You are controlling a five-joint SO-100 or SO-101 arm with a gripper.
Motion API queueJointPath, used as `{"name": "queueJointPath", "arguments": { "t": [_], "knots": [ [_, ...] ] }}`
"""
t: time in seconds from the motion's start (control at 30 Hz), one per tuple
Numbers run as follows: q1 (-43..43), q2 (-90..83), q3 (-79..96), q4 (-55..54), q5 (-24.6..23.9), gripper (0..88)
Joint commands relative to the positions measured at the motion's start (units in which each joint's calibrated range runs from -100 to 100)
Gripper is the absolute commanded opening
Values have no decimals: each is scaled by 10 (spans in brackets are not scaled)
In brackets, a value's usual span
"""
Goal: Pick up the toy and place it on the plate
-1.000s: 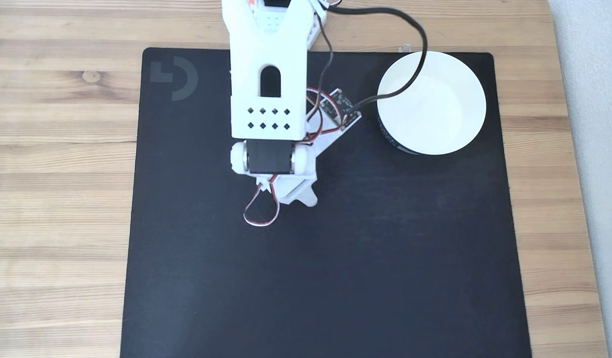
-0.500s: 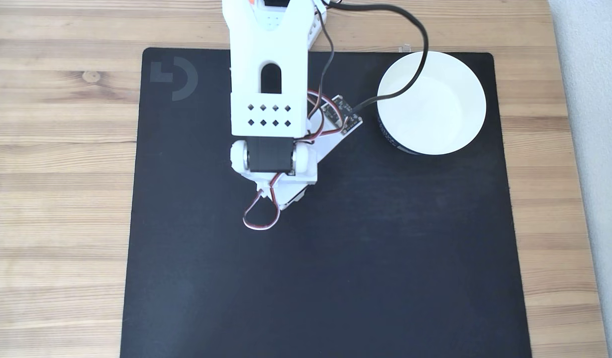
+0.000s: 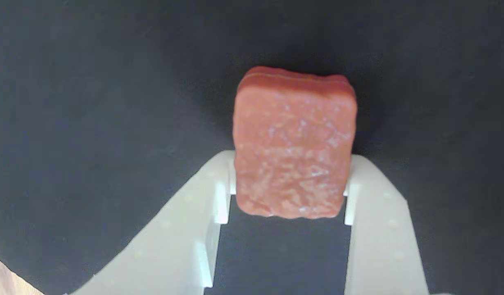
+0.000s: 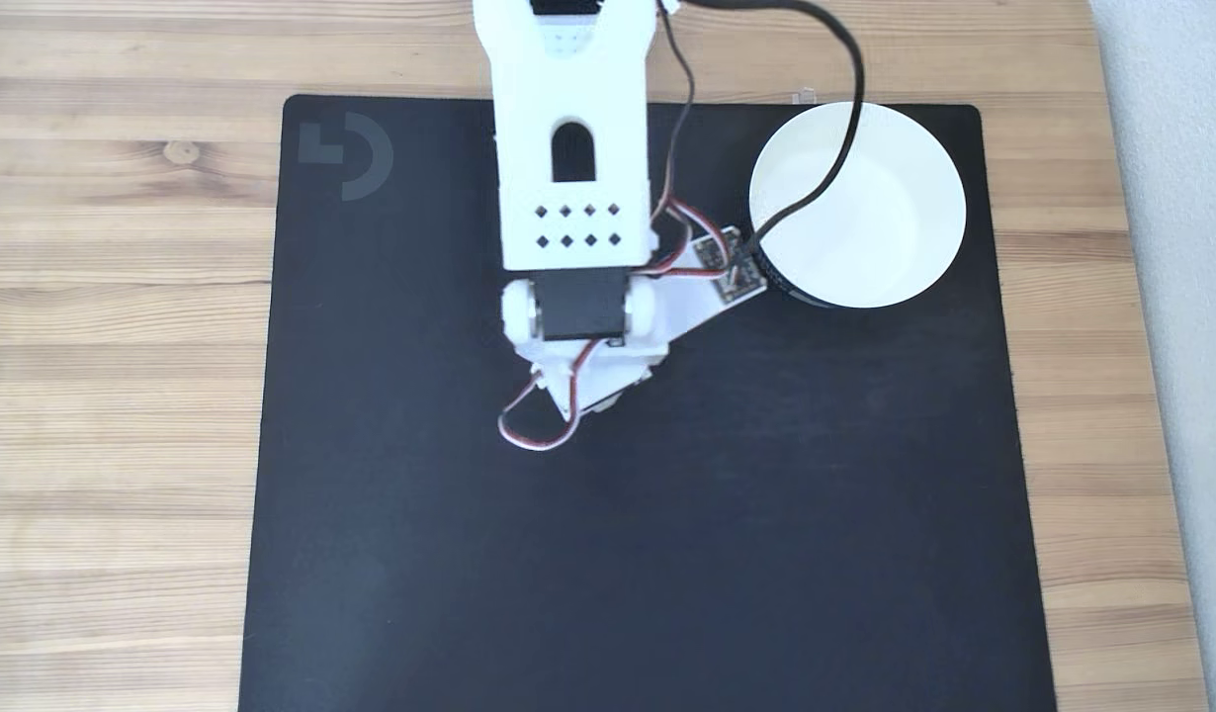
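In the wrist view the reddish-brown toy (image 3: 293,143) is pinched between the two white fingers of my gripper (image 3: 291,172), one finger on each side, above the black mat. In the fixed view my white arm (image 4: 573,148) reaches down from the top edge and its wrist covers the gripper and the toy. The plate (image 4: 858,205), a round white dish with a dark outer band, sits on the mat to the right of the wrist, close to the small circuit board (image 4: 729,265) on the arm.
A black mat (image 4: 667,554) covers most of the wooden table (image 4: 114,297). A black cable (image 4: 850,119) runs from the arm over the plate's left part. Red-and-white wires (image 4: 529,430) loop below the wrist.
The arm has swung to the right, towards the plate; the circuit board now sits at the plate's left rim.
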Motion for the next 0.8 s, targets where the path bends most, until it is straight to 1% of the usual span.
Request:
{"name": "queueJointPath", "arguments": {
  "t": [0.0,0.13,0.17,0.3,0.33,0.43,0.47,0.6,0.63,0.77],
  "knots": [
    [-38,-109,-11,-14,-40,26],
    [-73,-166,-10,-19,-79,26],
    [-95,-192,-9,-25,-98,26],
    [-131,-235,-2,-19,-128,26],
    [-147,-253,6,-14,-148,26],
    [-170,-280,28,-15,-179,26],
    [-182,-299,47,-18,-196,26],
    [-204,-326,94,-21,-229,26],
    [-218,-340,123,-22,-244,26],
    [-254,-368,192,-69,-274,26]
  ]
}}
